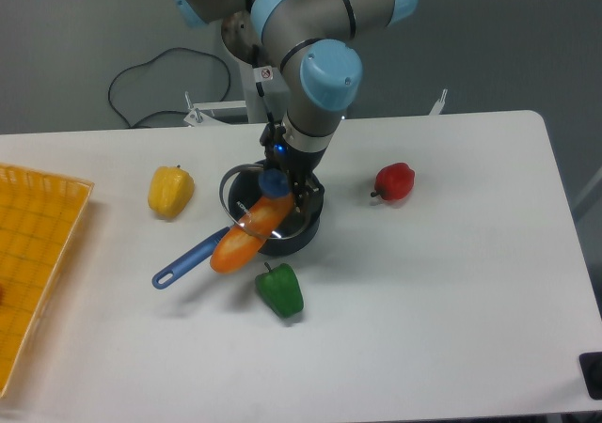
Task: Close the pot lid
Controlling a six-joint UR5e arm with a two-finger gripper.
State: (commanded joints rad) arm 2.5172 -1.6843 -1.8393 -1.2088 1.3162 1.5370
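Glass lid (246, 197) tilted over dark pot (299, 227) at worktop (451, 282) centre, blue knob (274, 180) beside tool's fingers, jaws opening. Orange carrot-like item (246, 237) sticks out of pot toward 8 o'clock, above blue handle (193, 260). Risk: lid rim lands on orange item, sits crooked, slides off on release. Green pepper (280, 289) close at 6 o'clock; pot nudged could bump it. Yellow pepper (170, 190) at 9, red pepper (394, 181) at 3, both clear.

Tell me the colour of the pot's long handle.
Blue. The pot's handle shows clearly in the fixed camera view, pointing toward the table's front-left from the dark pot.
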